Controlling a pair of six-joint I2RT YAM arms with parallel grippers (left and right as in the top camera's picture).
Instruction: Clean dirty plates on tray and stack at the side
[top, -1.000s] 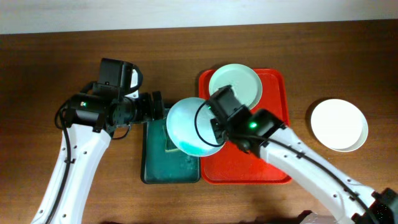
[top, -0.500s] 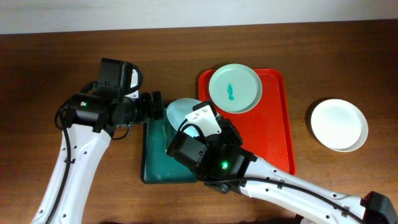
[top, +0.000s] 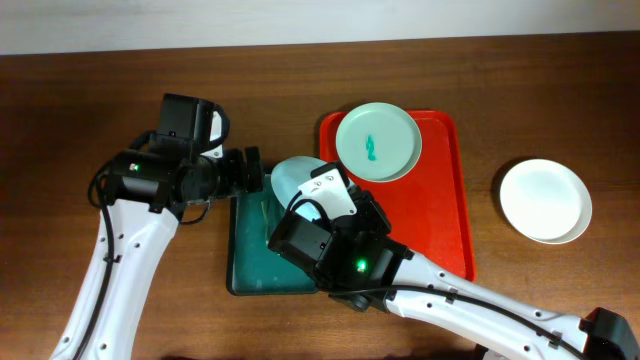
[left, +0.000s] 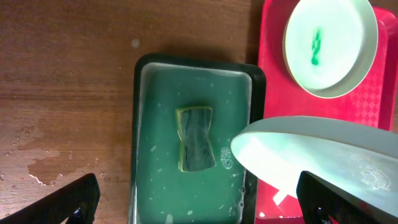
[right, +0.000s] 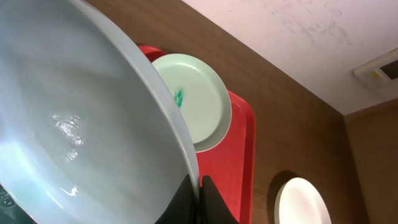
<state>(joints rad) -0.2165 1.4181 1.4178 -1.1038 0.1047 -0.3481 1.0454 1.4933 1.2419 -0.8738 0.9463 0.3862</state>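
Note:
My right gripper (right: 200, 186) is shut on the rim of a pale plate (right: 81, 124). It holds the plate tilted on edge over the dark green tray (top: 250, 270); the plate also shows in the overhead view (top: 293, 180) and the left wrist view (left: 323, 155). A second plate (top: 377, 142) with a teal smear lies at the back of the red tray (top: 440, 200). A third, clean-looking plate (top: 545, 200) lies on the table to the right. My left gripper (left: 199, 202) is open and empty above the green tray's back end (top: 250, 172).
A yellow-green sponge (left: 196, 138) lies in the wet green tray (left: 140, 124), left of the red tray (left: 273, 62). My right arm crosses the front of the table from the lower right. There is a wet patch on the wood (left: 37, 168).
A second ago my right gripper held the plate flatter at the red tray's left edge. It swung left over the green tray and tipped the plate up. The left arm has not moved.

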